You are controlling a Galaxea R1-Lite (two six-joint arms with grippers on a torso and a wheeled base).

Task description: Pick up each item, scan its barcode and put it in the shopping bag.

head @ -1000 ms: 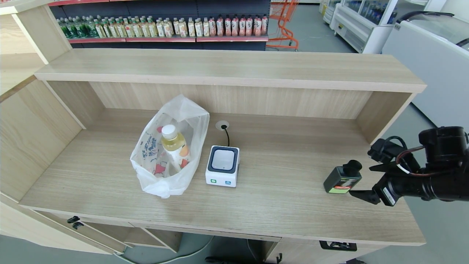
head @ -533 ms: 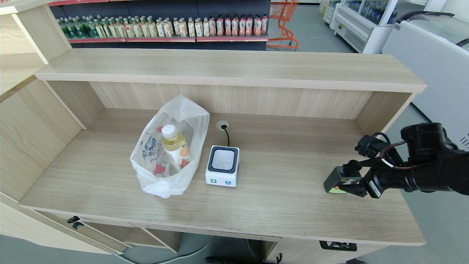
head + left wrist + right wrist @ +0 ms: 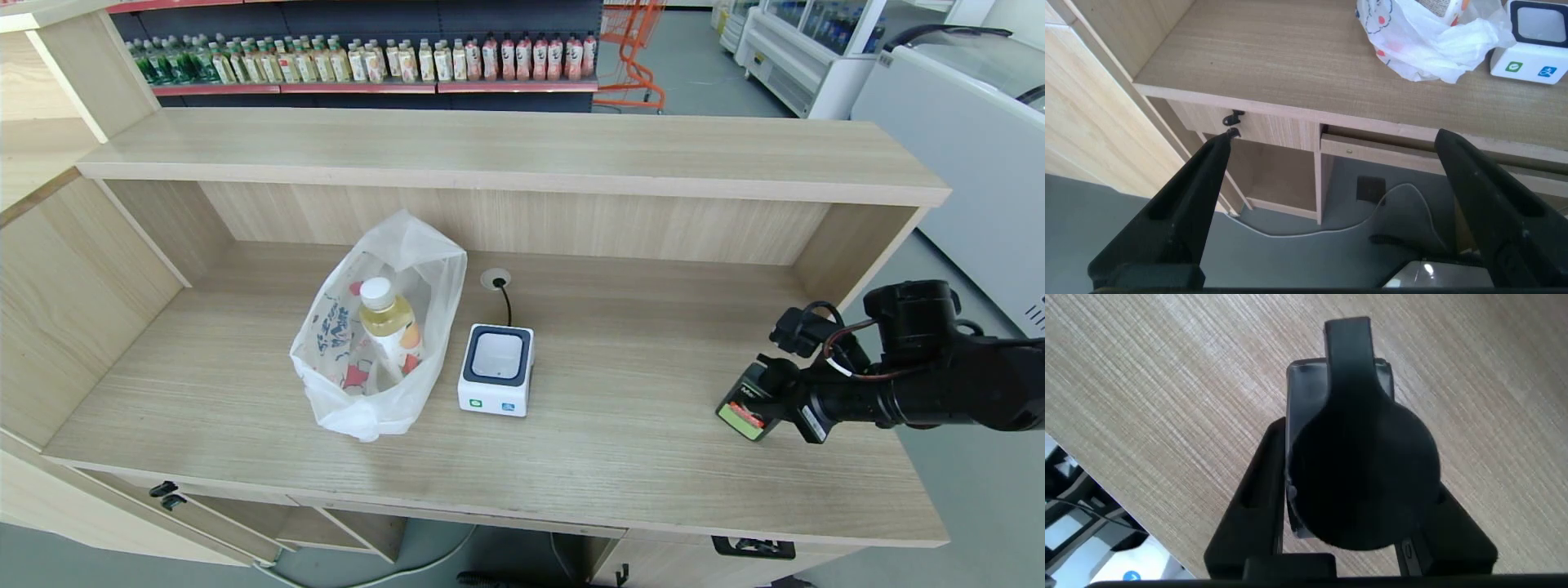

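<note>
counter (image 3: 637,441): pale wood grain, spanning the frame's middle, raised ledge behind.
shopping bag (image 3: 353,418): white plastic, open-topped, standing left of centre.
barcode scanner (image 3: 495,380): white box just right of the bag; its cable (image 3: 507,309) enters a grommet hole (image 3: 495,279) behind.

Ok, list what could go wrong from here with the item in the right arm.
1. The right end effector holds the small dark bottle tilted near the right end of the counter; a slip could send it off the edge.
2. Its label may not face the scanner, so the scan could fail.
3. The shopping bag already holds a tea bottle and its mouth sags; the drop could miss.
</note>
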